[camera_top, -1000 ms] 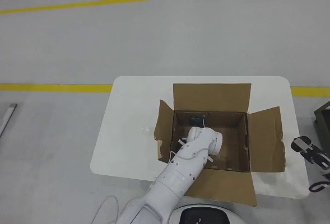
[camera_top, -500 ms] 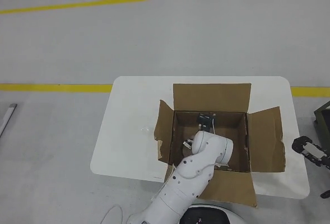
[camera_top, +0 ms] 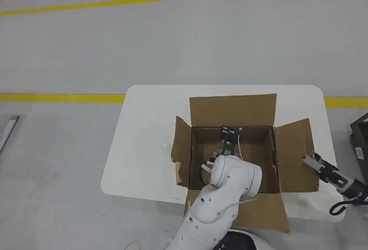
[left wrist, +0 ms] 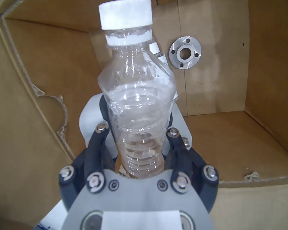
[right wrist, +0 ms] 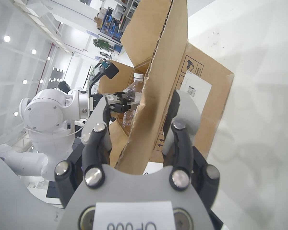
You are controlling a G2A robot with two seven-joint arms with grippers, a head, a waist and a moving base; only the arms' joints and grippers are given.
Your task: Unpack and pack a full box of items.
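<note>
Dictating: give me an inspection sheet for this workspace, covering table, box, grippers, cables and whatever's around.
Surface: white table, carrying the box.
Job's things: open cardboard box, flaps out; clear bottle with white cap, held inside the box; metal flange flat on the box floor.
Clutter: nothing seen.
Grippers: left gripper shut on the bottle; right gripper open, straddling a side flap.
Cables: black loop by the right wrist.
Surroundings: grey floor, yellow line, grey bar lying on it.
</note>
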